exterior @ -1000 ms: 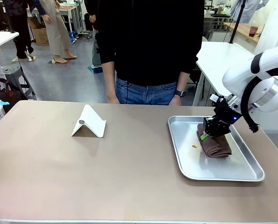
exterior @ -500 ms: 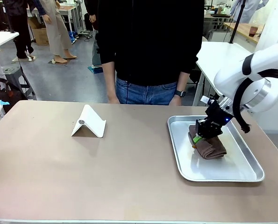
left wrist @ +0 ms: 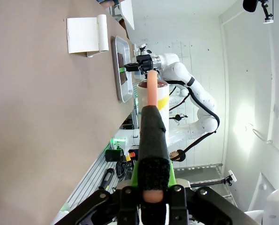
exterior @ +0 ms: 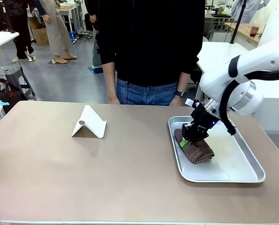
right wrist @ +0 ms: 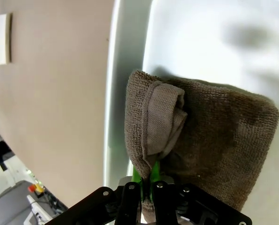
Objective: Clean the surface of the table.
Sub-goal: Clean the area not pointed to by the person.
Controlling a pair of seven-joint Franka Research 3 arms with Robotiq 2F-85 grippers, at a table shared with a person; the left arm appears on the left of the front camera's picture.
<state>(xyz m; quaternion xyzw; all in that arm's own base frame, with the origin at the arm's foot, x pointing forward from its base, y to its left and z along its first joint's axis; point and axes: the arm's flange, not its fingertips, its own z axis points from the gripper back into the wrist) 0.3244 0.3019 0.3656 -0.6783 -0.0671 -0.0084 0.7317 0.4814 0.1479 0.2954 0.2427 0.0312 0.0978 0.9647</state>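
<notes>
1. The table (exterior: 83, 168) spans the front view, its beige-brown top reaching to the far edge, where a person (exterior: 151, 47) stands.
2. A metal tray (exterior: 245, 176) sits on the table's right part. A white folded stand (exterior: 89, 123) sits left of centre, well apart from the tray.
3. The right gripper (exterior: 188, 139) is clamped on a fold of the brown cloth (exterior: 200, 153) — the cloth is in the tray, by its left rim.
4. The left gripper (left wrist: 152, 89) points along the table, jaws pressed together.

The table (exterior: 130, 178) is seen as a large rectangle with a smooth, matte beige-brown top bounded by a thin pale edge. It is set level across the front view.
</notes>
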